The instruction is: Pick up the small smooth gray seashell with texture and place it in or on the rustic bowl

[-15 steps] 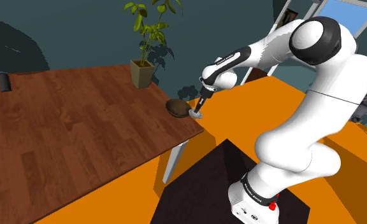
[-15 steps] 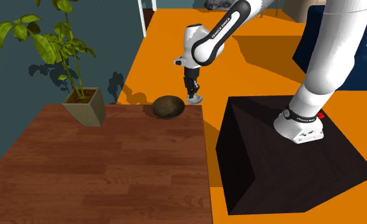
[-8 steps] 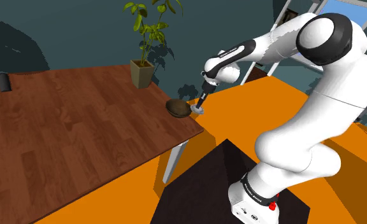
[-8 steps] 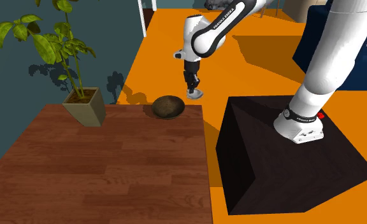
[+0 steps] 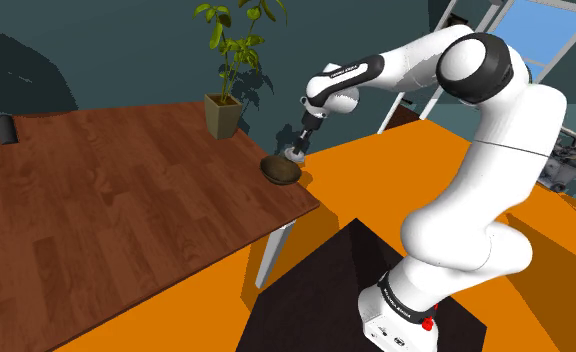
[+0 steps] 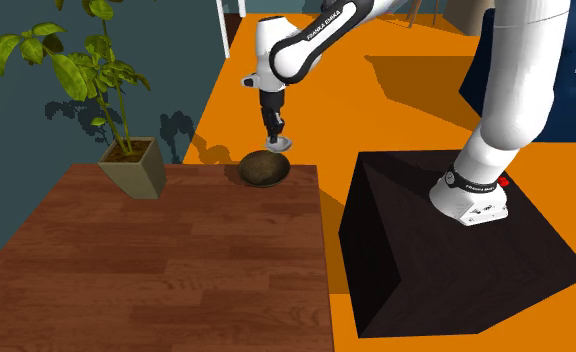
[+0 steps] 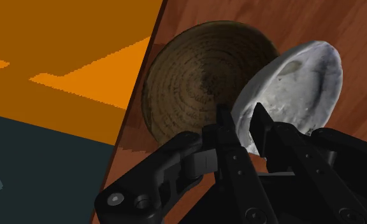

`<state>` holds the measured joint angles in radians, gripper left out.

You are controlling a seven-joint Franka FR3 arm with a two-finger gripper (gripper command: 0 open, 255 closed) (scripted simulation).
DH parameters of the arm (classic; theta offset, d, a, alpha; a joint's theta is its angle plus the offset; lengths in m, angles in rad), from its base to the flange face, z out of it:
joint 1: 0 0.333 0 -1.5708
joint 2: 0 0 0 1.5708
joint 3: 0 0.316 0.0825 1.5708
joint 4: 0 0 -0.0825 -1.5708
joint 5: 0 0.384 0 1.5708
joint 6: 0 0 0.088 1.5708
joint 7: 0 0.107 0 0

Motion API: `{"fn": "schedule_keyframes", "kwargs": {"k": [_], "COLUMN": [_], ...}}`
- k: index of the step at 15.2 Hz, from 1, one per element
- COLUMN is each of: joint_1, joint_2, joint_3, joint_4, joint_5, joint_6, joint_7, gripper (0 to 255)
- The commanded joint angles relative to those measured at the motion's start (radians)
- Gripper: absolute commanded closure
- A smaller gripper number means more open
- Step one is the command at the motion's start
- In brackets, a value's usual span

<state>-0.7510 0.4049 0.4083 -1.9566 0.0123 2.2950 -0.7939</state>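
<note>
Fingers clamped tight: the gripper (image 7: 241,121) has the grey-white seashell (image 7: 290,89) pinched by its narrow end between both black fingers. In the shoulder view the gripper (image 5: 297,150) hangs nearly straight down, and the shell (image 5: 295,156) sits at its tips, in the air just above the rim of the brown ribbed bowl (image 5: 279,170). In the second exterior view the shell (image 6: 279,144) hovers over the bowl's (image 6: 264,168) edge on the side nearer the orange floor (image 6: 376,100).

The shell is oval. Its long axis runs out from the fingertips, broad end pointing away from the gripper. In the wrist view it overlaps the bowl's (image 7: 201,76) rim and the wood beside it.

The surface is a reddish-brown plank tabletop (image 5: 126,220), with the bowl right at its corner. Beyond it are orange floor and teal walls. The arm's black stand (image 6: 446,250) rests on the floor beside the table.

The count: one shell, one bowl, one potted plant (image 5: 226,100) in a tan square pot near the bowl, and one small dark object (image 5: 7,129) at the far end of the table, too small to identify.
</note>
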Motion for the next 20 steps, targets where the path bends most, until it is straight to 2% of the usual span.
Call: {"fn": "schedule_keyframes", "kwargs": {"k": [1,3,20], "joint_1": [0.034,0.063,0.089], "joint_2": [0.081,0.138,0.274], "joint_3": [-0.012,-0.02,-0.054], "joint_4": [0.118,0.215,0.204], "joint_5": [-0.033,-0.052,-0.091], "joint_6": [-0.038,-0.077,0.066], "joint_7": [0.033,0.056,0.059], "gripper": [255,255,255]}}
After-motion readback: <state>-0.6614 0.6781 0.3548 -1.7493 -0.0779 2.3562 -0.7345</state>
